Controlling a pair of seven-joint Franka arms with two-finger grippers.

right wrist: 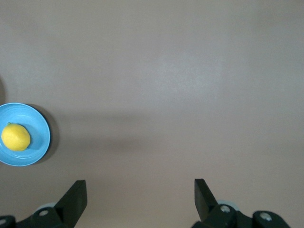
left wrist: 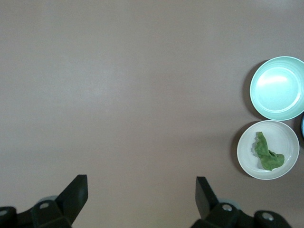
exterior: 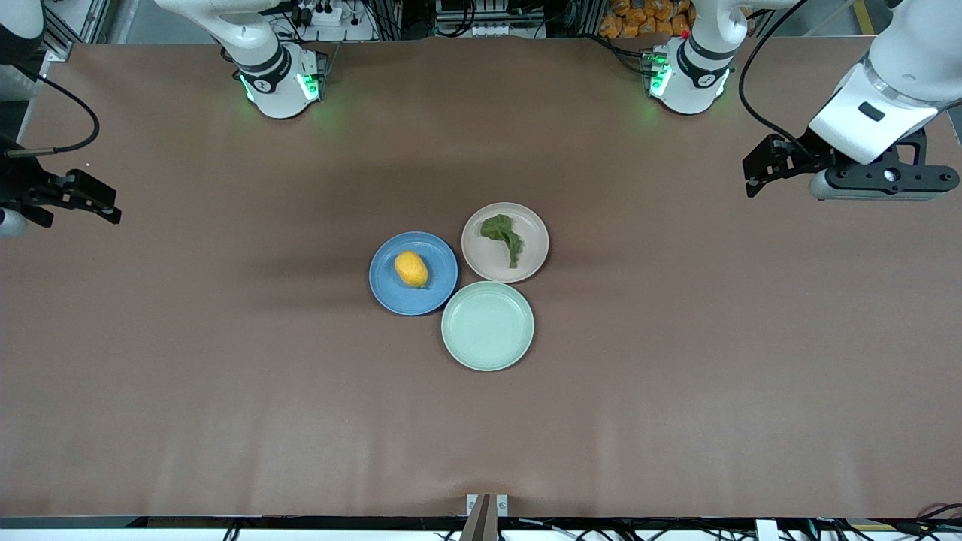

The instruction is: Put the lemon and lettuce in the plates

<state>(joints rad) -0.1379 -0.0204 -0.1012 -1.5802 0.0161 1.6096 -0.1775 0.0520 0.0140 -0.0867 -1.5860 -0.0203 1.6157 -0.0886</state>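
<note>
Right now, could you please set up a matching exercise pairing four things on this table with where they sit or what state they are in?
Things:
1. lemon
2. lettuce
3. mint-green plate
4. left gripper

Places or states:
A. holds nothing, nearest the front camera of the three plates
B. on the beige plate
C. open, over bare table toward the left arm's end
D. on the blue plate

Pairs: 1-D, 2-B, 3-A, 4-C

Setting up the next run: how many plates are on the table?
3, clustered mid-table: blue plate holding the lemon, beige plate holding the lettuce, mint-green plate nearest the front camera. None seem hidden.
</note>
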